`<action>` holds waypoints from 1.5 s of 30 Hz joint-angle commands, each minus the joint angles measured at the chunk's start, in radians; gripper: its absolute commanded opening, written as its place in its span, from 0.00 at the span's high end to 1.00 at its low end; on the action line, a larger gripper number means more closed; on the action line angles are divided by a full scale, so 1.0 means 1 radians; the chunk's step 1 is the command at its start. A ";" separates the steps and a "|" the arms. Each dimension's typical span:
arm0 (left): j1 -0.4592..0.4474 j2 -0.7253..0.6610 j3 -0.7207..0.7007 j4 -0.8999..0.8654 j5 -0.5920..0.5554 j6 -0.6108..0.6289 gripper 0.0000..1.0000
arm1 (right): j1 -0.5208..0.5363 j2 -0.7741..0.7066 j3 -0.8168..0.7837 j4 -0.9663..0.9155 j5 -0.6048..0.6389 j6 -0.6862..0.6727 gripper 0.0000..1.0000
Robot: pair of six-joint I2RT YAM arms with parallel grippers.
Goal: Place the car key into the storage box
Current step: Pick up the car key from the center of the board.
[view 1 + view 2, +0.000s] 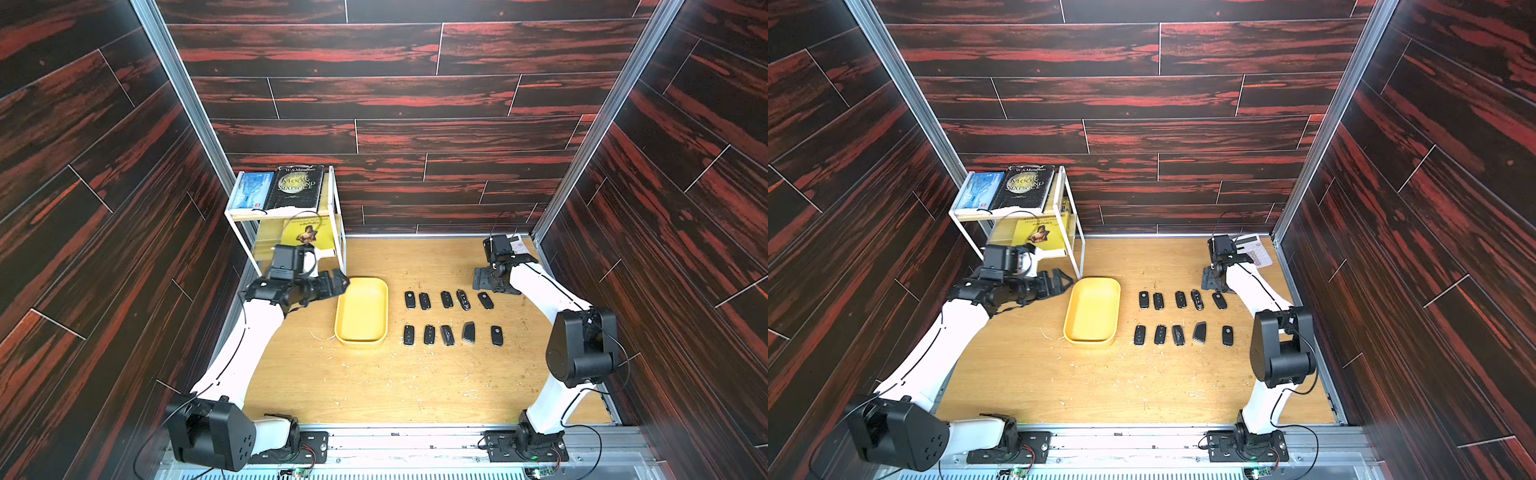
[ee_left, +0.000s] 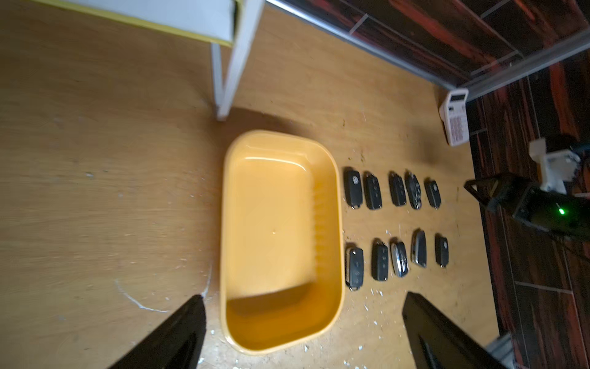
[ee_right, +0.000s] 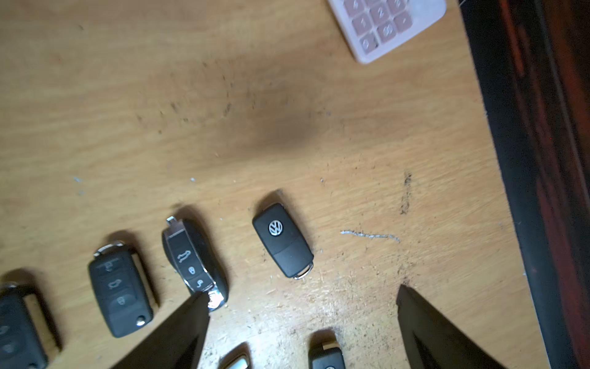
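The right wrist view showed the VW badge on the car key (image 3: 283, 240); both top views gave only a pale dot. It lay on the surface (image 3: 223, 111) just beyond the right tool (image 3: 302, 292), which stood spread and empty. The key ended the far row of keys (image 1: 446, 299), farthest from the storage box (image 2: 325, 223), where the left tool (image 2: 303, 295) hovered, likewise spread.

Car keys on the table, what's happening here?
Nothing is picked up yet. Ten car keys lie in two rows beside the empty yellow bin. The right claw is open above the end key of the far row. The left claw is open by the bin, holding nothing.
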 commanded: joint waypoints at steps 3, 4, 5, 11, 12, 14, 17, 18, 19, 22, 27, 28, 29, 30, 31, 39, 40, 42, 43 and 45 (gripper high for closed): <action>-0.041 0.004 0.019 -0.011 0.022 0.003 0.00 | -0.005 0.029 -0.070 -0.007 -0.042 0.001 0.13; -0.046 0.006 0.020 -0.008 0.021 0.003 0.00 | -0.007 0.029 -0.086 0.003 -0.050 -0.001 0.14; -0.049 0.010 0.023 -0.006 0.021 0.004 0.00 | -0.008 0.028 -0.103 0.016 -0.049 0.000 0.13; -0.067 0.028 0.032 -0.003 0.013 0.006 0.00 | -0.027 0.037 -0.161 0.077 -0.076 -0.005 0.12; -0.070 0.029 0.032 -0.004 0.010 0.006 0.00 | -0.028 0.039 -0.166 0.088 -0.084 -0.007 0.12; -0.075 0.031 0.034 -0.003 0.005 0.006 0.00 | -0.030 0.035 -0.177 0.109 -0.108 -0.012 0.13; -0.078 0.031 0.037 -0.007 -0.002 0.009 0.00 | -0.030 0.035 -0.164 0.101 -0.127 -0.015 0.12; -0.078 0.030 0.038 -0.009 -0.002 0.011 0.00 | -0.030 0.037 -0.153 0.093 -0.130 -0.016 0.12; -0.079 0.032 0.038 -0.009 -0.003 0.012 0.00 | -0.031 0.040 -0.145 0.087 -0.134 -0.019 0.12; -0.080 0.042 0.038 -0.012 -0.005 0.014 0.00 | -0.037 0.082 -0.062 0.000 -0.147 -0.027 0.12; -0.081 0.053 0.035 -0.007 -0.001 0.011 0.00 | -0.044 0.190 0.172 -0.203 -0.221 -0.050 0.10; -0.081 0.054 0.036 -0.008 0.001 0.011 0.00 | -0.043 0.227 0.232 -0.262 -0.212 -0.060 0.10; -0.081 0.053 0.037 -0.005 0.002 0.011 0.00 | -0.043 0.254 0.273 -0.301 -0.193 -0.066 0.10; -0.081 0.051 0.037 -0.001 0.003 0.009 0.00 | -0.043 0.273 0.298 -0.330 -0.176 -0.072 0.09; -0.083 0.050 0.037 -0.002 0.004 0.008 0.00 | -0.046 0.284 0.312 -0.352 -0.161 -0.078 0.09; -0.083 0.056 0.045 -0.007 0.021 0.010 0.00 | -0.087 0.258 0.214 -0.330 -0.203 -0.093 0.10; -0.082 0.057 0.046 -0.007 0.023 0.012 0.00 | -0.091 0.243 0.183 -0.310 -0.200 -0.095 0.10; -0.082 0.054 0.048 -0.008 0.022 0.014 0.00 | -0.100 0.224 0.141 -0.282 -0.217 -0.105 0.10; -0.083 0.053 0.050 -0.006 0.021 0.014 0.00 | -0.107 0.222 0.128 -0.269 -0.232 -0.108 0.10; -0.084 0.053 0.050 -0.006 0.024 0.011 0.00 | -0.113 0.228 0.120 -0.254 -0.245 -0.113 0.11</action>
